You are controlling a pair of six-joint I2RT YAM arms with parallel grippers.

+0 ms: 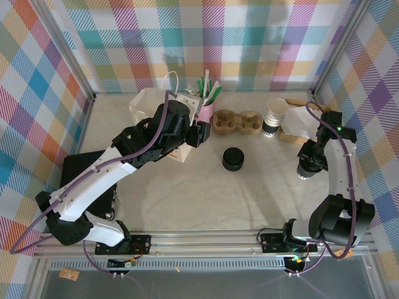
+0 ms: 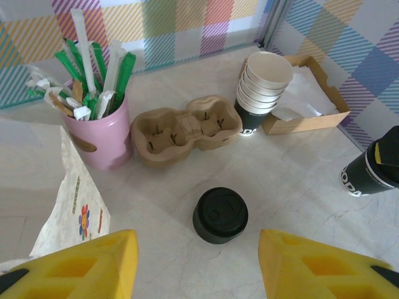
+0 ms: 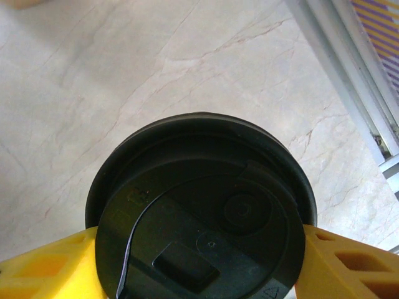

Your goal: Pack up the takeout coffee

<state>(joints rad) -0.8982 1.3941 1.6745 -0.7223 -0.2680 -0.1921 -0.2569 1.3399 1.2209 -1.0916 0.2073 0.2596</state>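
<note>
takeout coffee (image 2: pixel 365 174) | upright, lid up, well right of paper bag (image 1: pixel 144 104) | gripped at its sides by right gripper (image 3: pixel 199 255) | left gripper (image 2: pixel 196 255) beside paper bag, half-spread, empty

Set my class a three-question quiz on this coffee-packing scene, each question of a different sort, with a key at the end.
1. True or false: the left gripper is open and holds nothing.
2. Which gripper is shut on the takeout coffee? A the left gripper; B the right gripper; C neither.
3. Fill the gap: the cardboard cup carrier lies between the pink cup and the ____.
Key: 1 true; 2 B; 3 stack of lidless cups.
</note>
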